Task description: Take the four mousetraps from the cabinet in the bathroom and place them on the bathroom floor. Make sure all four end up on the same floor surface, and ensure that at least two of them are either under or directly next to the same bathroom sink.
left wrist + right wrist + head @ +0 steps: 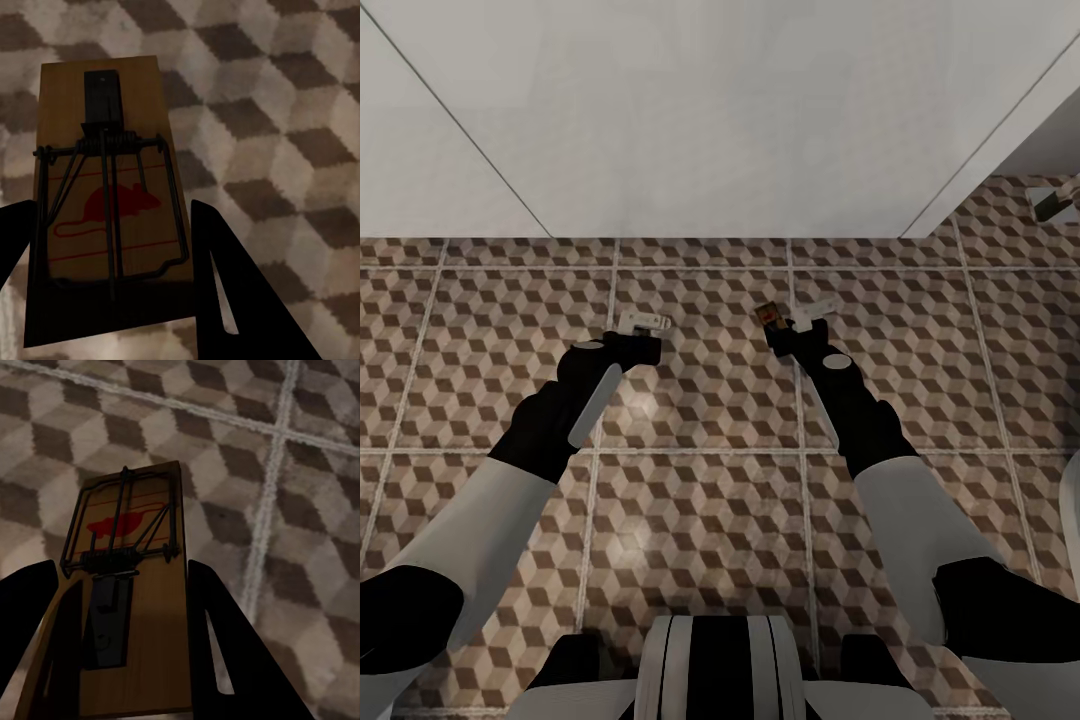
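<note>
Currently both jaws are each pinching a mousetrap: the left gripper (645, 322) holds the left mousetrap (105, 187) between its dark fingers (225, 300), and the right gripper (808, 315) clamps the right mousetrap (124, 585) the same way, board sitting between the two fingers (225, 652). From the head camera the right trap shows as a small brown board with a red spot (768, 315) just beside the right gripper; the left one is mostly hidden behind the left jaws. Both arms reach forward and hang above the bathroom floor (700, 500), near the pale wall (710, 120) ahead. Step in hand, as I read it: carrying two traps to a drop spot, placing not yet done. The grey fitting at the upper right (1055, 200) may belong to a sink, can't confirm. Next move calls for lowering each wrist until the board lies flat on the tiles, then spreading the jaws; the spot should sit under or next to the sink for the pair to count. Traps look like flat wooden boards, dark wire spring and bar, black plate at one end, red mouse outline printed on top. Thin and light, so could tip if dropped from height.
</note>
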Controlling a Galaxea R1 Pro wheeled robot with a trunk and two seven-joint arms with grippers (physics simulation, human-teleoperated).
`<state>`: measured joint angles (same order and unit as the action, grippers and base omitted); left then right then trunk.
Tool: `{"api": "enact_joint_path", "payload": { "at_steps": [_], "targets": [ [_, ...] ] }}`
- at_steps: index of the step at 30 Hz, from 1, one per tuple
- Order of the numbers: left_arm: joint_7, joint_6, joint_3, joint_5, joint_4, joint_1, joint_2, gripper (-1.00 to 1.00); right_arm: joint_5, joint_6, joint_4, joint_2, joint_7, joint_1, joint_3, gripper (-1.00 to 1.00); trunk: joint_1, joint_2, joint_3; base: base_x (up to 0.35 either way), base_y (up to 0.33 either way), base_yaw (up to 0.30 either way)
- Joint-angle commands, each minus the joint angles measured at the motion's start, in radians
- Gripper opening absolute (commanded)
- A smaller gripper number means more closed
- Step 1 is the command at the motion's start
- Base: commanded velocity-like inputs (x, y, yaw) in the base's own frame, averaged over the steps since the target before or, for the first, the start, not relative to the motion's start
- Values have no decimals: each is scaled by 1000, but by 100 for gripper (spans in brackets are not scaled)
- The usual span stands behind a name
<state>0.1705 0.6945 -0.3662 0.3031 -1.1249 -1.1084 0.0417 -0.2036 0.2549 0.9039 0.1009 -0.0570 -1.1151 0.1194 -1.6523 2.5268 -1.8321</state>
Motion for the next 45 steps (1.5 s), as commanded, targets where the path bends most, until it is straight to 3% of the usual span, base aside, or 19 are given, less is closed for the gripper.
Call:
{"api": "enact_joint_path", "payload": {
  "at_steps": [1,7,11,41,45],
  "targets": [
    [9,3,-3,7,-2,-1,1,-100,-14,6,2,0,-6,0,-1,-100,0,0,-1,0,0,0],
    [9,6,-4,8,-18,-1,1,-100,-66,6,2,2,-6,0,-1,-100,-3,2,-1,0,0,0],
    [9,7,-4,8,-21,-1,1,-100,-77,6,3,2,-6,0,-1,-100,-5,3,-1,0,0,0],
    [10,9,-5,8,-33,2,2,-100,-82,6,2,2,-6,0,-1,-100,-13,7,-1,0,0,0],
    [10,57,-6,8,-34,3,1,-100,-82,6,1,2,-6,0,-1,-100,-13,7,-1,0,0,0]
  ]
}}
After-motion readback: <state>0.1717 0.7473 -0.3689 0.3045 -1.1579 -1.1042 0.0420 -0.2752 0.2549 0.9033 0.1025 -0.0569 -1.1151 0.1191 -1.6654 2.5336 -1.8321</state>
